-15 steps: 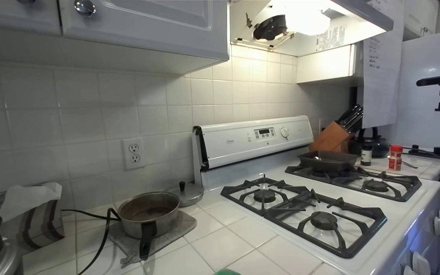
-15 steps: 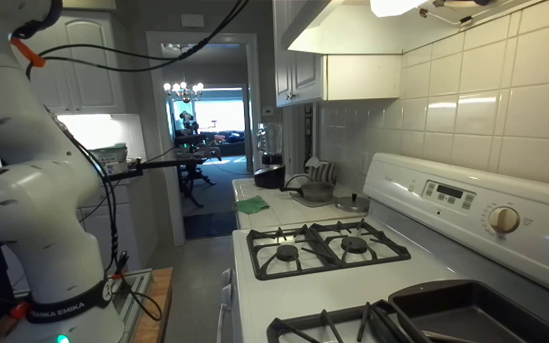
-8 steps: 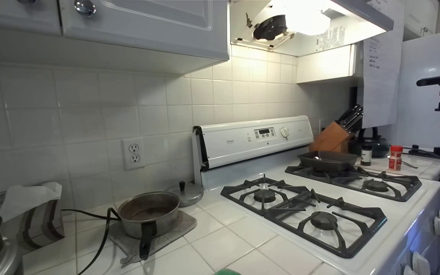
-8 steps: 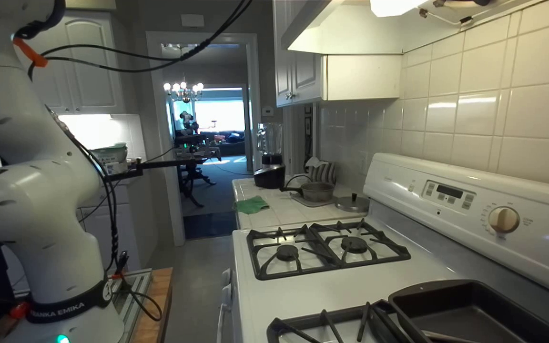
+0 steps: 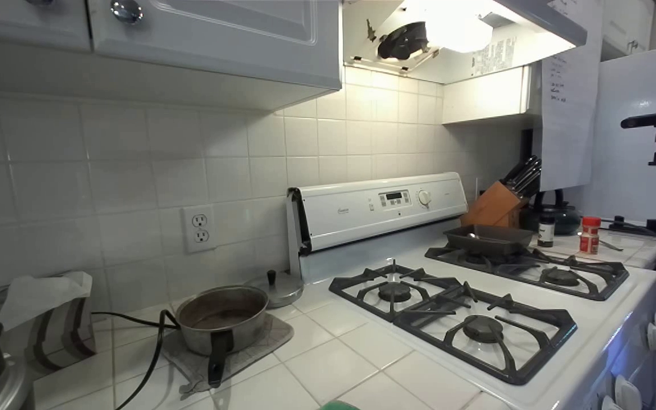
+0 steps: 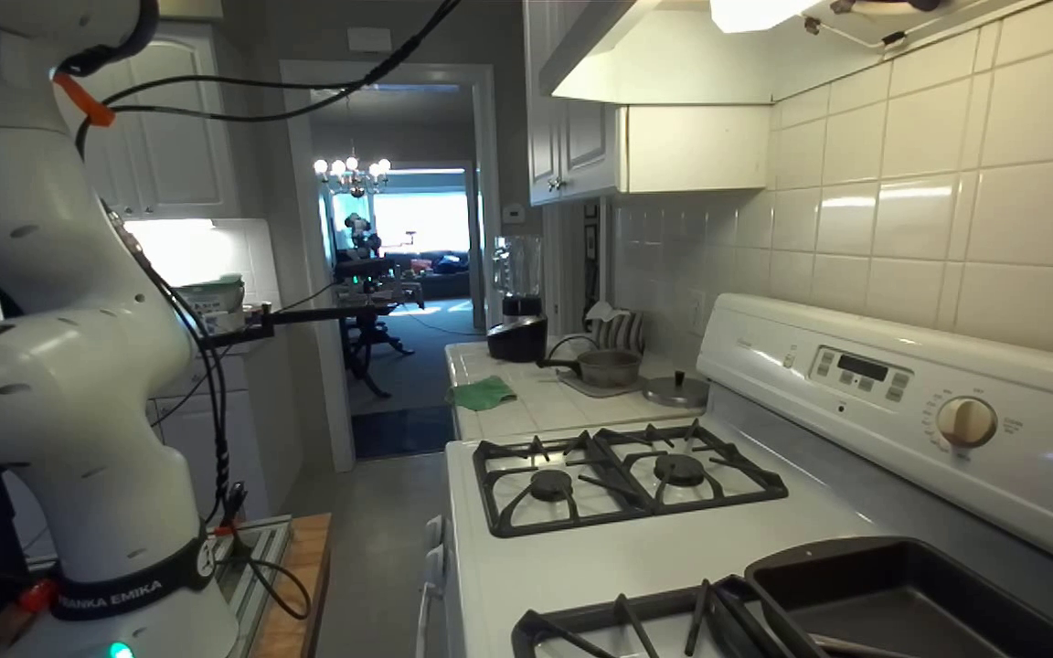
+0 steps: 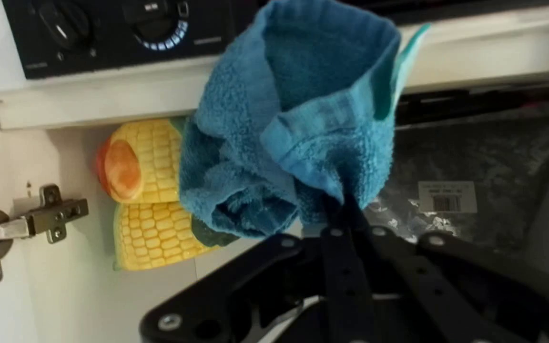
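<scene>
In the wrist view my gripper [image 7: 343, 207] is shut on a crumpled blue towel [image 7: 246, 124], which hangs in folds from the fingertips. Parts of the fingertips are hidden in the cloth. Behind the towel, in an open white drawer or cabinet space, lie yellow corn-shaped things [image 7: 153, 231], partly covered by the towel. A dark item in clear plastic [image 7: 489, 152] with a barcode label [image 7: 447, 196] lies on the other side. In an exterior view only the lower part of my arm [image 6: 60, 375] shows; the gripper and towel are out of both exterior views.
A black control panel with knobs [image 7: 127, 33] borders the space, with a metal hinge [image 7: 31, 221] at its side. The stove [image 5: 595, 319] bears black grates and a dark baking pan [image 6: 910, 585]. A pot [image 5: 222, 319] and a green cloth [image 6: 483, 393] lie on the tiled counter.
In an exterior view the upper part of my arm and its cables have shifted a little to the right, mostly in the last half second. The kitchen things have not moved.
</scene>
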Robot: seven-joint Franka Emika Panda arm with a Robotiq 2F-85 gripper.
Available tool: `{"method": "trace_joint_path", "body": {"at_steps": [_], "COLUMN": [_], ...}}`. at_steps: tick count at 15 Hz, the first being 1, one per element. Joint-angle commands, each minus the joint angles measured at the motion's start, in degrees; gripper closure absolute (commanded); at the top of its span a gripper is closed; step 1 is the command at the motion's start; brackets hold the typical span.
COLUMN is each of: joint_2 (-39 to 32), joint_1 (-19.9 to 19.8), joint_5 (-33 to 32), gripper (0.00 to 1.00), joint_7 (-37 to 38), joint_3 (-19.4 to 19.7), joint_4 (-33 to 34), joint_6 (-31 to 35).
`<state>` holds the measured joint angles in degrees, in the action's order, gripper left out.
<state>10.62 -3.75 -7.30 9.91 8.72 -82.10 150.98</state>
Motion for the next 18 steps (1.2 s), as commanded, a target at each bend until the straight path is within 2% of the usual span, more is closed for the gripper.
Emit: {"method": "trace_joint_path", "body": {"at_steps": [1,4,6,7,9,12,16,18], "joint_2": [-7.9,-13.0,-15.2,-15.9,-16.8,-16.0,-14.5,-13.3], "joint_1": [-0.8,-1.4,-1.1,-1.4,-1.4,0.0,1.1,1.9], "joint_5": [3.6,4.5,3.4,2.7,1.0,-5.8,-11.5,-16.3], "gripper": [0.99,0.99,0.99,0.76,0.65,0.45,0.17,0.03], "joint_7": [-3.9,-4.4,-3.7,-3.2,-1.0,6.2,12.1,14.9], "joint_3": [-0.1,0.1,1.0,1.2,1.8,3.0,2.6,2.6], "joint_4": [11.4,17.8,19.8,20.2,20.7,22.0,24.1,24.1], "joint_6": [1.6,1.9,1.5,1.2,0.8,-1.4,-2.5,-5.6]}}
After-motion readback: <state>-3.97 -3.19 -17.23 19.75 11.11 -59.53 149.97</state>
